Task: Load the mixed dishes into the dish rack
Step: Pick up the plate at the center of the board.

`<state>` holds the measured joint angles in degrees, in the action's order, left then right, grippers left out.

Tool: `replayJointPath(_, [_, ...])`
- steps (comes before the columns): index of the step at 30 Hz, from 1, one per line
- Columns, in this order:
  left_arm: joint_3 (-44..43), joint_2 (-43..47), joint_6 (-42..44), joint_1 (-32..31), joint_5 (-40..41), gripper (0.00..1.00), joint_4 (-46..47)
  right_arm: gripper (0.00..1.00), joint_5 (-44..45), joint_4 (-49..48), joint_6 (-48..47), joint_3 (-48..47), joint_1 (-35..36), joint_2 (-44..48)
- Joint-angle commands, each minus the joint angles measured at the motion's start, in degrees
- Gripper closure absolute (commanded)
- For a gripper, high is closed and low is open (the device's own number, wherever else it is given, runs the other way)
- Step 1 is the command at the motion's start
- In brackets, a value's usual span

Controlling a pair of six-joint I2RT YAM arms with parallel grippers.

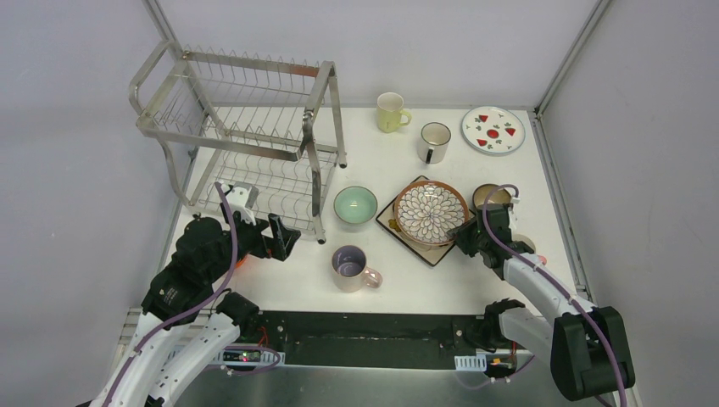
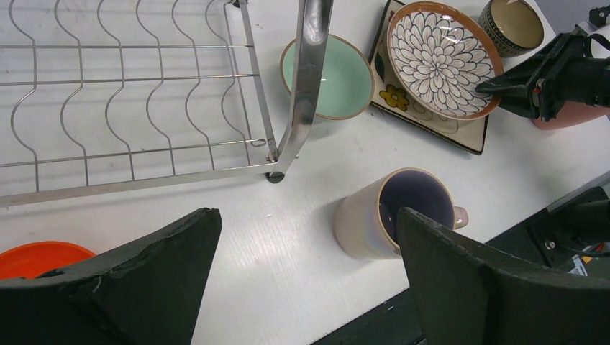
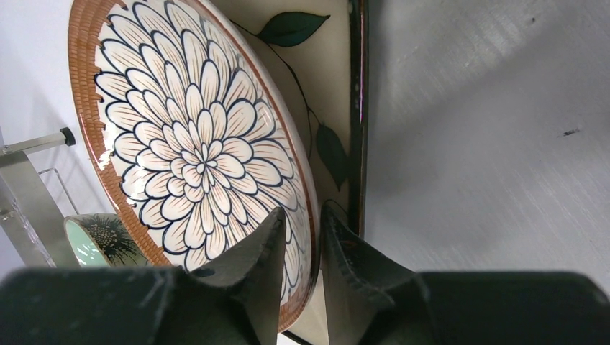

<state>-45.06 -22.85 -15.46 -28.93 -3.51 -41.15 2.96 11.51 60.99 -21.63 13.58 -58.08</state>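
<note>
Table [image 1: 407, 292]: rack [image 1: 246, 127], lilac mug [image 1: 350, 267], mint bowl [image 1: 354, 205], fruit plate [image 1: 493, 129], square plate [image 1: 390, 218] (flowered).

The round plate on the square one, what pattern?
Round ceramic plate: dark-outlined cream petals, brown rim. Best in right wrist view.

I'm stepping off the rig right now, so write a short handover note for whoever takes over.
Left gripper open, hovering by the front leg of the dish rack, holding nothing.
Right gripper shut on the rim of the petal-pattern plate, which lies on the flowered square plate.
On the table: mint bowl, lilac mug, brown bowl, yellow mug, white mug, red-fruit plate; orange bowl beside the left gripper.
Done: no dish seen in the rack.
Left: load every dish.
</note>
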Motion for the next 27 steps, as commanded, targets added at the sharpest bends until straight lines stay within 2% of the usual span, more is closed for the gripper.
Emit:
replayJointPath(1, [0.1,0.2,0.0,-0.3,-0.3,0.02,0.9,0.74,0.3,-1.0,-1.0,0.4,-0.4,-0.3])
replayJointPath(6, [0.1,0.2,-0.1,-0.3,-0.2,0.02,0.8,0.79,0.3,-1.0,-2.0,0.3,-0.4,0.2])
replayJointPath(11, [0.1,0.0,0.0,-0.3,-0.2,0.02,0.8,0.99,-1.7,-0.9,-2.6,-0.2,-0.4,2.0])
replayJointPath(12, [0.2,0.0,0.1,-0.3,-0.1,0.02,0.8,1.0,-2.1,-1.0,-2.5,-0.2,-0.4,2.6])
replayJointPath(19, [0.0,-0.2,0.2,-0.3,-0.2,0.02,0.5,1.0,-5.3,3.0,-3.0,-2.0,-0.4,8.8])
replayJointPath(27, [-1.5,-0.9,1.1,-0.3,0.2,0.05,-0.2,1.0,-7.8,10.9,-4.2,-8.8,-0.4,12.1])
